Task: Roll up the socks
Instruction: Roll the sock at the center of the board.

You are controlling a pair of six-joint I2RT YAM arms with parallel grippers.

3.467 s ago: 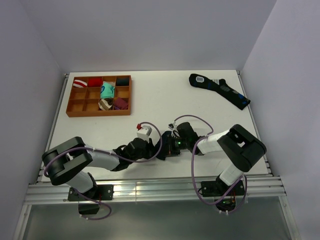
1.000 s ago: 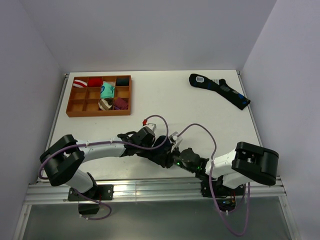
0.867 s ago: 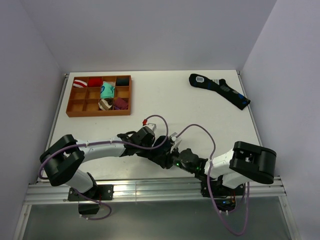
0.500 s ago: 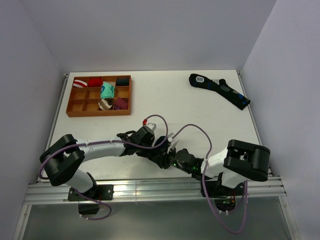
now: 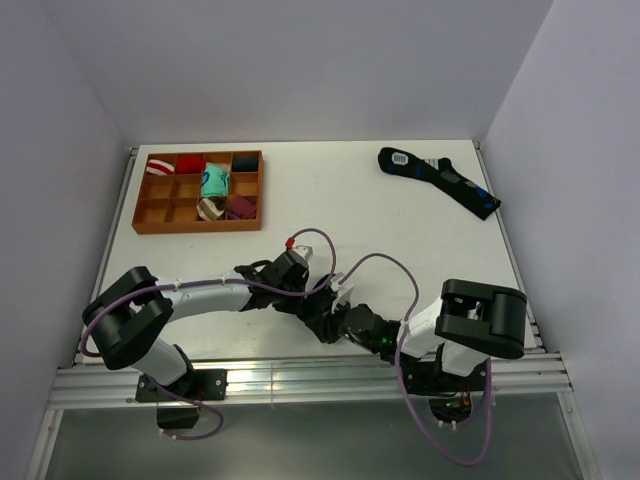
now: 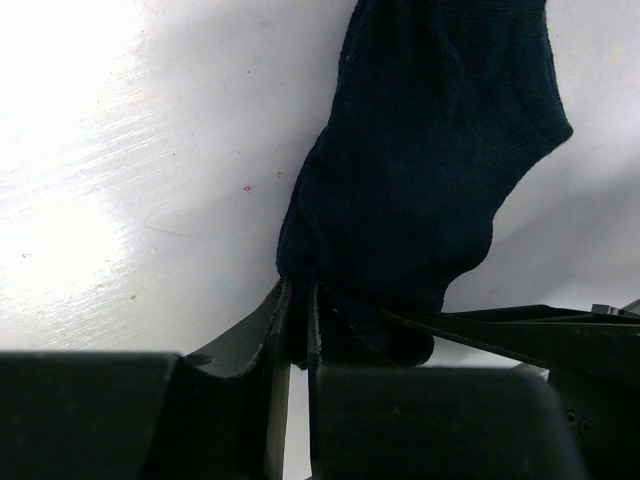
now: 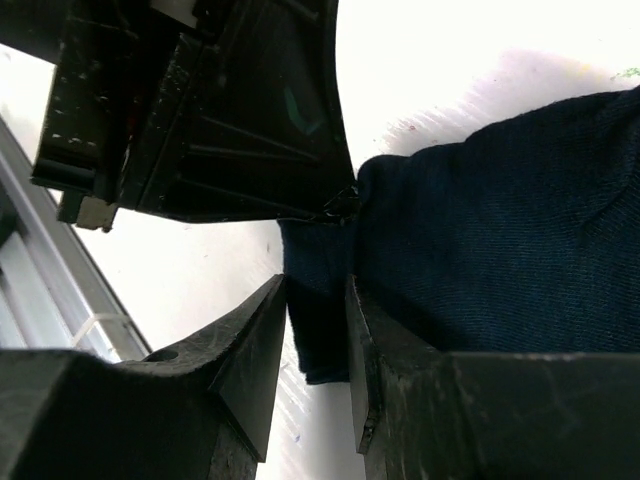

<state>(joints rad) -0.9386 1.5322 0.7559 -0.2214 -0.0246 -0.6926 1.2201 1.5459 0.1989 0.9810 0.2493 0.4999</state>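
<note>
Left claw (image 6: pixel 300 320) and right claw (image 7: pixel 316 292) both pinched the socks (image 6: pixel 420 180) near the front edge of the table (image 5: pixel 380 210).
The left claw was almost closed, nipping the lower edge of the dark fabric, which lay flat on the white top. The right claw stood slightly wider, with a fold of the same socks between its fingers, close against the left claw.

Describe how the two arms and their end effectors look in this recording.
Both the left arm and right arm have white links between bulky black joints, with purple cables looping alongside. The left end effector and right end effector each have two black, tapering fingers.
</note>
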